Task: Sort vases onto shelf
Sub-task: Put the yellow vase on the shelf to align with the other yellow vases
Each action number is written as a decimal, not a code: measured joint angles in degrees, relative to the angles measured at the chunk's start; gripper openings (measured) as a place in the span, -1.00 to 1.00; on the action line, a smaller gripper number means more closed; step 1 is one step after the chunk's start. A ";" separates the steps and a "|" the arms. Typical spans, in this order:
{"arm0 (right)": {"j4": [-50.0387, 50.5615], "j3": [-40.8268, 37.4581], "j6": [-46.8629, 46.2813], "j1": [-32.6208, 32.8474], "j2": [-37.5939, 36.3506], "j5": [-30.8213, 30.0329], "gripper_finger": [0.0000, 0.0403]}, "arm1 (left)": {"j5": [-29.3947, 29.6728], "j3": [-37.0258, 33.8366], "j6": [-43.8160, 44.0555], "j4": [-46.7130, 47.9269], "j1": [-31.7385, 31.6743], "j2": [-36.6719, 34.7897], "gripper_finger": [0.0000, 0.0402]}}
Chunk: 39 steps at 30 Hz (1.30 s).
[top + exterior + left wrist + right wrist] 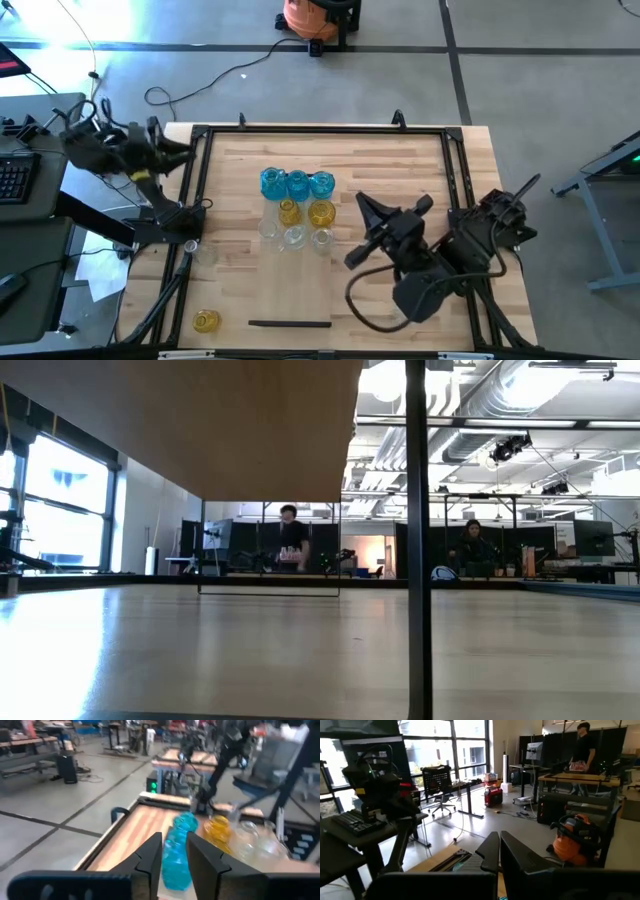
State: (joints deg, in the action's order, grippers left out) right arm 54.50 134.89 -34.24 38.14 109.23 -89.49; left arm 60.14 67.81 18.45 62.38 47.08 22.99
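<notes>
Several small glass vases stand upright on their bases in a cluster mid-table: a far row of three blue ones [297, 184], two yellow [305, 212] in front of it, and three clear [295, 237] nearest. One more yellow vase [206, 320] stands alone at the near left corner. My left gripper [183, 150] [175, 857] hovers open over the table's left edge, near the far left corner, pointing toward the blue row, with nothing held. My right gripper [366, 207] [499, 851] is shut and empty, level, just right of the cluster. A pale wood panel [200, 420] shows overhead in the low view; whether it is the shelf I cannot tell.
Black frame rails [200, 190] run along the table's edges. A thin dark strip [290, 323] lies near the front edge. A keyboard desk [20, 175] stands to the left, and an orange vacuum [318, 20] sits on the floor behind. A dark post [418, 540] crosses the low view.
</notes>
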 joint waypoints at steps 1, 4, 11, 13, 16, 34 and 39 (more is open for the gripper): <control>0.85 0.00 -0.35 0.35 -0.06 0.07 -1.00 | -1.16 0.00 0.30 -0.01 -0.24 1.23 -0.58; 2.74 0.00 -1.58 0.96 -0.18 0.13 -1.00 | -6.15 0.00 1.56 -0.02 -0.82 4.88 -0.52; 5.15 0.00 -1.77 1.41 -0.66 2.35 -1.00 | -12.51 0.00 1.52 0.01 -0.99 11.58 -0.48; 6.04 0.00 -1.77 1.41 -0.66 3.49 -1.00 | -14.50 0.00 0.35 0.01 -0.99 12.49 -0.49; 7.38 0.00 -1.77 1.39 -0.66 4.56 -1.00 | -20.48 0.00 -1.02 0.24 -0.99 13.07 -0.51; 8.46 0.00 -13.66 1.56 -0.97 13.50 -1.00 | -55.34 1.66 5.15 2.19 -0.99 10.54 -0.53; 8.10 0.00 -13.77 1.56 -0.97 13.32 -1.00 | -52.38 1.66 -1.17 -2.73 -0.99 10.48 -0.53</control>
State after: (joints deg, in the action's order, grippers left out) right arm 62.59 134.89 -48.01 39.70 108.27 -76.17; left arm 7.76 69.47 17.27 59.65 46.09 33.47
